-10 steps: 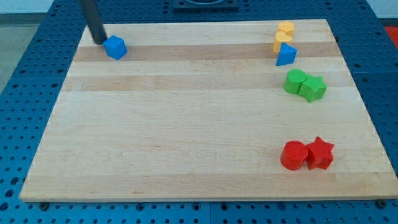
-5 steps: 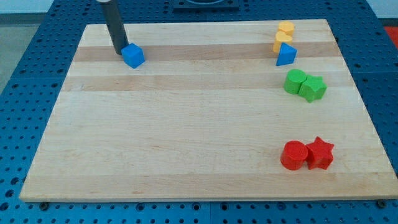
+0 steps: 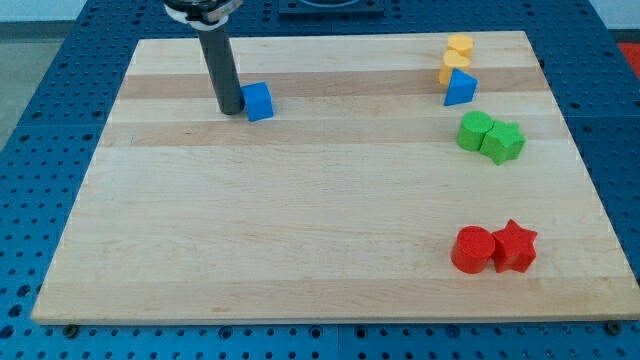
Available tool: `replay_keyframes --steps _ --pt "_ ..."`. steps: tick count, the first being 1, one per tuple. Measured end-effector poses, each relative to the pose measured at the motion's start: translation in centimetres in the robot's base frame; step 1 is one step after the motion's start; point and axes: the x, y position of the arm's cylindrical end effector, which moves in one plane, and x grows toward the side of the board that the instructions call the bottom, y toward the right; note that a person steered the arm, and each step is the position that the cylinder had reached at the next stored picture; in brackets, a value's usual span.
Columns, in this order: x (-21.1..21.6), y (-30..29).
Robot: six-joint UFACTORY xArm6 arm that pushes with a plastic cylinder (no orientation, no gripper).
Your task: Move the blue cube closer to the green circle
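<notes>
Since the earlier frames, both my tip [image 3: 231, 111] and the blue cube [image 3: 259, 101] have travelled toward the view's right and a little down the desk [image 3: 300, 250]. No fingers exist here, only a bare rod, its end touching the cube's left side. Well away to the view's right sits the green circle [image 3: 474, 131], touching a green star-like block [image 3: 503, 142]. What is above the rod's holder is cut off at the view's top.
</notes>
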Motion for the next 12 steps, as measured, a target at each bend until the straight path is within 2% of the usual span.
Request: replay_keyframes --steps 1,3,5,9,11,12 --pt "-2.4 0.0" --pt "-2.0 0.2" --pt "-0.2 4.8" --pt "1.6 18.6" --pt "0.6 16.8" --pt "2.3 15.0"
